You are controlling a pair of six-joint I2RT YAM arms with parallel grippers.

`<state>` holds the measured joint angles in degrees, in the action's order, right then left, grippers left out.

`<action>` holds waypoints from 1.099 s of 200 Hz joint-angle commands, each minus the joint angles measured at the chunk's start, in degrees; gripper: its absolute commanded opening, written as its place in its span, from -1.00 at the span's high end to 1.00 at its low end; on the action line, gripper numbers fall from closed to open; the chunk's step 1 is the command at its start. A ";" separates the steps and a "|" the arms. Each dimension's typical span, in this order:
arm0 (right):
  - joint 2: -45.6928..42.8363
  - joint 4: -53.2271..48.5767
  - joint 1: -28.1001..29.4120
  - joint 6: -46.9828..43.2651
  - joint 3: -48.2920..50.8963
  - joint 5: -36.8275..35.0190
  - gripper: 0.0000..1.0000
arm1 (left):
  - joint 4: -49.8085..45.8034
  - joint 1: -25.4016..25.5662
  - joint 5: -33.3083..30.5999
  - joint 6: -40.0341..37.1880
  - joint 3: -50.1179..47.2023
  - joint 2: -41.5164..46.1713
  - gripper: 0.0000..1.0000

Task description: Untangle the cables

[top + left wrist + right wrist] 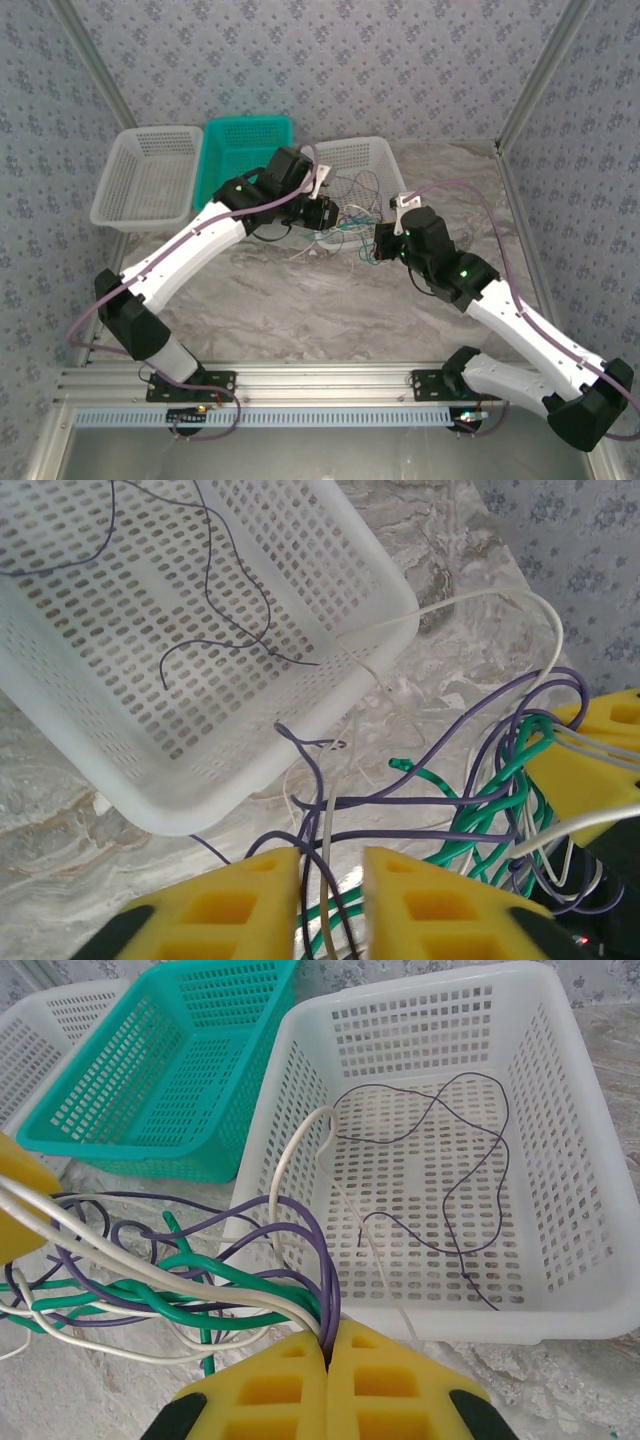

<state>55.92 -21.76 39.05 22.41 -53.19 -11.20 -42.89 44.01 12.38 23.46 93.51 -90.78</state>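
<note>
Holding a knot of cables [497, 785] just in front of the white basket [590, 1160]
Right gripper [327, 1345] sits at the basket's near wall with its jaws pressed together, pinching purple and cream strands of the knot. Left gripper [330, 865] is at the knot's other side, just off the basket's corner, with jaws narrowly spread and a purple and a cream strand running through the gap. One purple cable [503, 1120] lies loose inside the basket, and a teal basket [170, 1060] stands right beside it
</note>
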 commanded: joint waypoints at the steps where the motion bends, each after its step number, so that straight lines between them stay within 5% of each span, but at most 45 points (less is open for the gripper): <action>1: -0.06 -0.73 0.31 0.19 -1.04 -1.89 1.00 | -2.06 0.28 -1.12 -0.65 1.86 0.58 0.65; 59: 0.86 -2.41 -0.81 2.58 0.65 -3.96 1.00 | -1.11 0.20 -3.91 -1.58 0.66 2.88 0.65; 88: 0.89 -3.58 -1.65 4.33 1.71 -3.82 1.00 | -1.00 0.20 -4.16 -2.08 0.41 3.12 1.00; 113: 0.26 -3.35 -2.29 5.58 2.87 -2.67 1.00 | 0.25 0.19 -2.25 -2.37 -0.11 3.37 1.00; 130: 0.35 -2.76 -2.46 5.62 2.94 -1.99 1.00 | 2.95 0.13 2.85 -2.07 -0.67 2.99 0.44; 145: 0.66 -2.47 -2.57 5.50 2.54 -1.59 1.00 | 5.98 0.20 6.55 -1.00 -1.41 2.32 0.26; 220: 1.13 -2.67 -2.83 4.83 1.33 -1.06 1.00 | 5.30 0.38 5.27 -1.38 -1.50 -3.06 0.40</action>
<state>56.80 -24.88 36.64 26.76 -50.50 -12.60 -38.24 44.05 16.86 22.48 91.92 -92.29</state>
